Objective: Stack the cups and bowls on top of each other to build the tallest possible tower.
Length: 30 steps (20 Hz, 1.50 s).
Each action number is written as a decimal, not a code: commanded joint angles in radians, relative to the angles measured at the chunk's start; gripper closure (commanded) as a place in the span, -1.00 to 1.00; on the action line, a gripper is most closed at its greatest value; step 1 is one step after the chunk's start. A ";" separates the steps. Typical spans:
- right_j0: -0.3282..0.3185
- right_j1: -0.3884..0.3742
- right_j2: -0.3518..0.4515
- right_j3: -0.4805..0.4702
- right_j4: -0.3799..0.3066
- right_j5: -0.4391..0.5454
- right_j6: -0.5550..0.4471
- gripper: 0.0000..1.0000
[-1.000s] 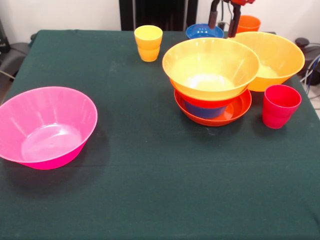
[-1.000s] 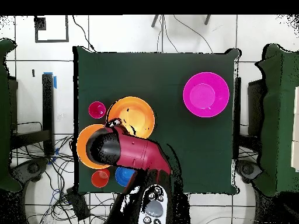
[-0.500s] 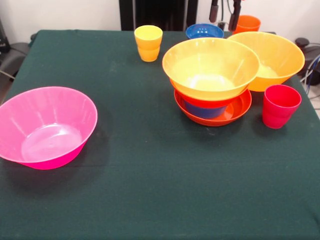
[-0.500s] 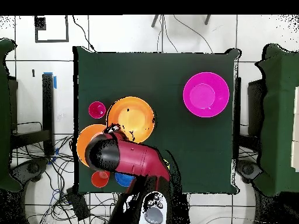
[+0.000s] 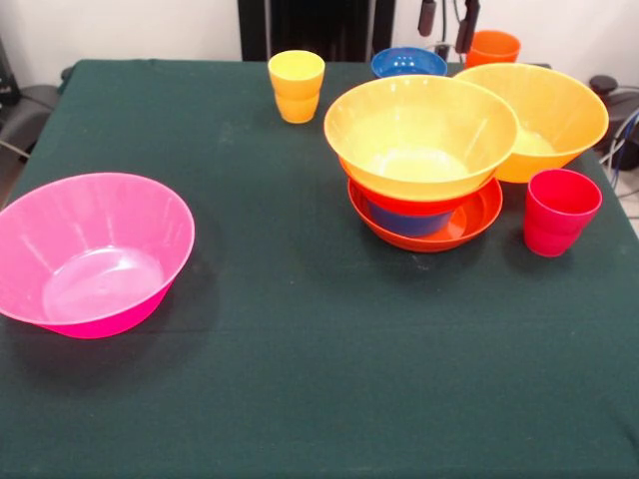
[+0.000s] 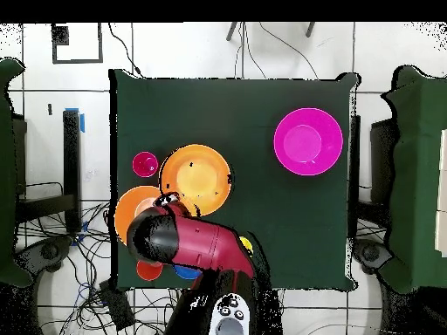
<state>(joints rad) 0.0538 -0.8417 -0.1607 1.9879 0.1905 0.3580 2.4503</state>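
Gripper [image 5: 446, 18]: two fingertips at top edge, spread, empty, above the gap between blue bowl [image 5: 407, 63] and orange cup [image 5: 494, 47].
Tower [image 5: 424, 165]: right of centre; red-orange dish holding a blue bowl, red bowl, yellow bowl on top.
Pink bowl [image 5: 90, 249]: near left, empty, well apart.

Dark green tabletop [image 5: 300, 399] all the way across. A translucent pink bowl [image 5: 90, 254] glows at one side. The tower [image 5: 424, 165] shows a yellow-orange bowl on top, red-orange beneath, a blue one peeking out, and a red-orange dish lowest. Beside it, another orange-yellow bowl [image 5: 544, 115], a red-pink cup [image 5: 559, 212], a yellow cup [image 5: 297, 86], an orange cup [image 5: 494, 47], a blue bowl [image 5: 407, 64]. Red and black arm [image 6: 188, 244] overhead.
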 commanded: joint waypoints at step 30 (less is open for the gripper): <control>0.017 0.063 0.068 0.117 -0.036 -0.037 0.072 -1.00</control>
<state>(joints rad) 0.0583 -0.8390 -0.1550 2.0803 0.1911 0.3576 2.4503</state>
